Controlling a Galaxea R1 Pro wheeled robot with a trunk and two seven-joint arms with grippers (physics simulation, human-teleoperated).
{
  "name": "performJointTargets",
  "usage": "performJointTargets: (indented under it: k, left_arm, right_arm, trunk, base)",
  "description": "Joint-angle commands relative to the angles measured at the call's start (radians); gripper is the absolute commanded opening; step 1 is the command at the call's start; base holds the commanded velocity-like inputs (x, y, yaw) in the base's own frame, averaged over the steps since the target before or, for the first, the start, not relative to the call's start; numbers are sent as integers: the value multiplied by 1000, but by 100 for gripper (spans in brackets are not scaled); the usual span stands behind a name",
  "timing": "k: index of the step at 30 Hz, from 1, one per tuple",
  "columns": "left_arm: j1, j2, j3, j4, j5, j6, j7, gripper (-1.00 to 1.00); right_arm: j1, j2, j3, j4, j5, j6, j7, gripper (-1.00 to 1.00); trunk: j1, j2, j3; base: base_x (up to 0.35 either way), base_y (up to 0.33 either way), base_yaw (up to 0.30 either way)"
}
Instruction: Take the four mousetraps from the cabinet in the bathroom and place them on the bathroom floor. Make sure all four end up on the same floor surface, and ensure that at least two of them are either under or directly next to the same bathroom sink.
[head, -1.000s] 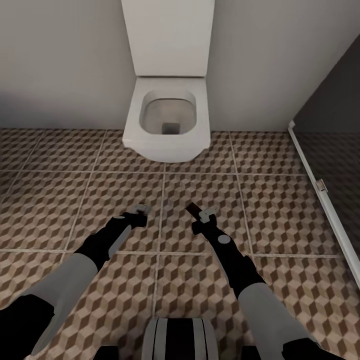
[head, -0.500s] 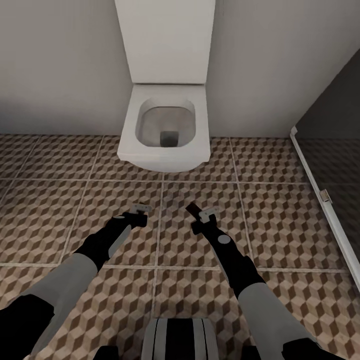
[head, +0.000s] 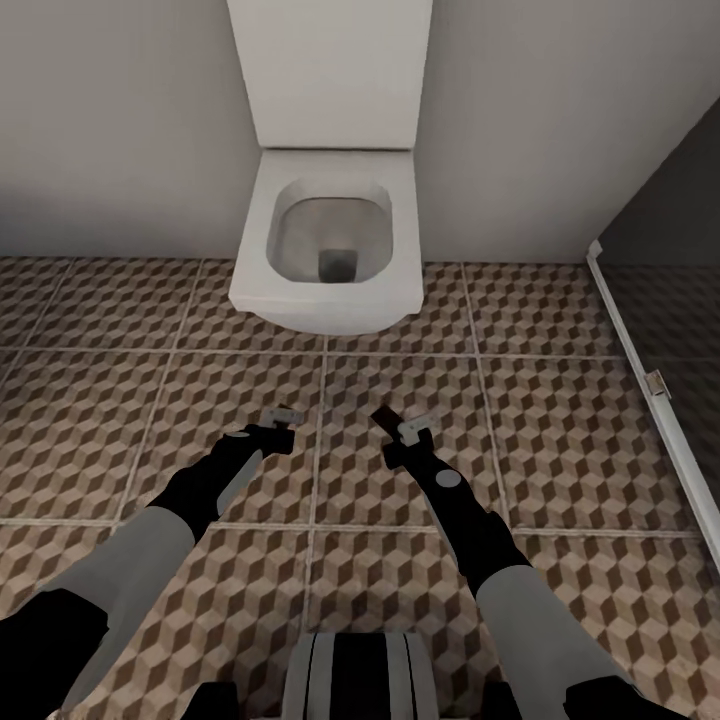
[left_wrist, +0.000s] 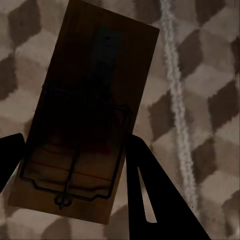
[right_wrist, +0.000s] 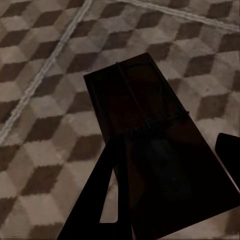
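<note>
Mousetraps in both hands, one each, held above the bathroom floor (head: 560, 420) in front of the toilet (head: 325, 255).

Left hand (head: 281, 416): clamped on a mousetrap (left_wrist: 87, 120), a tan-brown board with a dark wire frame on top, gripped by its near end between two dark fingers (left_wrist: 150, 190), one on each long edge. Far end of the board sticking out past the fingertips, over cube-patterned tile and just left of a pale grout line (left_wrist: 177, 110). Seen from the head camera, hardly visible at the left fingertips, too small to make out.

Right hand (head: 408, 428): clamped on a second mousetrap (right_wrist: 150, 150), very dark in shadow, wire bar crossing its middle, one finger (right_wrist: 107, 200) along its left edge and another at its right edge. From the head camera, visible as a small dark strip (head: 384, 418) poking out to the far left of the hand, tilted, above the tile.

Both hands near the middle of the scene, level with each other, either side of a grout line running toward the toilet. Toilet white, wall-mounted, lid up against the pale wall, far of both hands and well apart from them. Dark shower area behind a white threshold strip (head: 640, 380) at the right. Robot's trunk (head: 360, 675) at the near edge.
</note>
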Motion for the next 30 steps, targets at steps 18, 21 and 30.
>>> performJointTargets:
  k: [18,21,30]
  left_arm:
    - [-1,1,-7,-9,9,3,7,-100]
    - [-1,2,-7,-14,9,1,7,-100]
    - [4,13,-7,-48,7,-6,7,-100]
  right_arm:
    - [0,0,-1,-2,11,1,2,-100]
    - [0,0,-1,-2,13,-29,2,-100]
    - [1,0,-1,17,12,-154,2,-100]
  trunk:
    - [3,-2,-51]
    - [3,-2,-51]
    - [3,-2,-52]
  base:
    - [0,0,0]
    - [0,0,0]
    - [0,0,0]
